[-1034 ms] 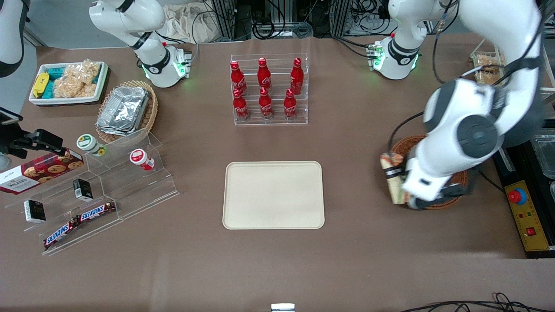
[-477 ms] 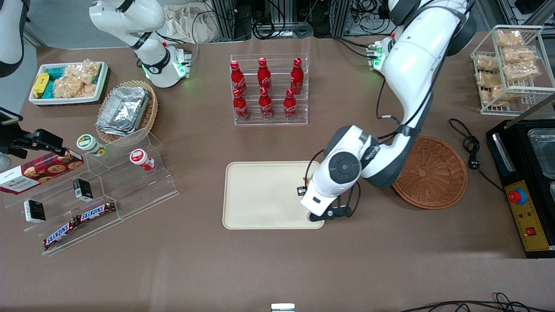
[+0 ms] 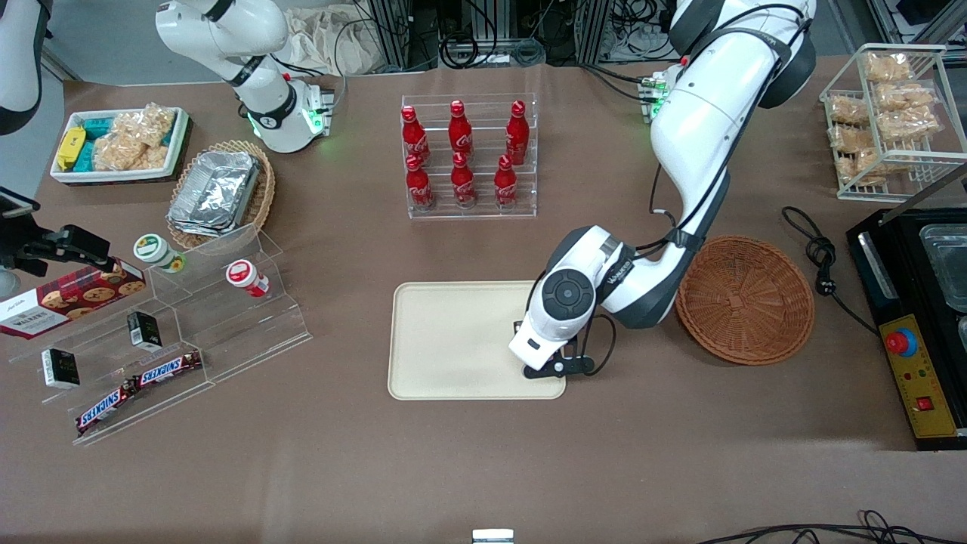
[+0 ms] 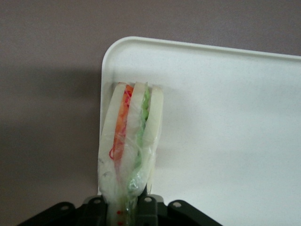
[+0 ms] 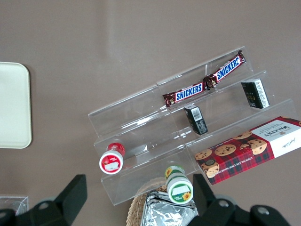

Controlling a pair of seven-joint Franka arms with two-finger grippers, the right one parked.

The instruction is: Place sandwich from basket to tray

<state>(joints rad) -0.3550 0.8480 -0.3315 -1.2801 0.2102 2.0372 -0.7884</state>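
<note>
Now carried clear of the emptied basket (image 3: 745, 299), well aside: sandwich (image 4: 130, 146), upright, pinched between the pads of the gripper (image 4: 126, 207), directly below it over the tray (image 3: 453, 340) corner nearest the basket; only release outstanding.

Even, bright overhead light fills the front view; the brown table (image 3: 302, 468) shows soft, short shadows. The hand (image 3: 545, 368) throws a faint dark patch onto the tray (image 3: 453, 340) just beneath it. Green status lights glow at both arm bases. In the left wrist view the sandwich (image 4: 129, 141) in the hand looks slightly soft and washed out, the clear wrap catching pale glare, and a dim shadow lies on the table beside the tray's rim
</note>
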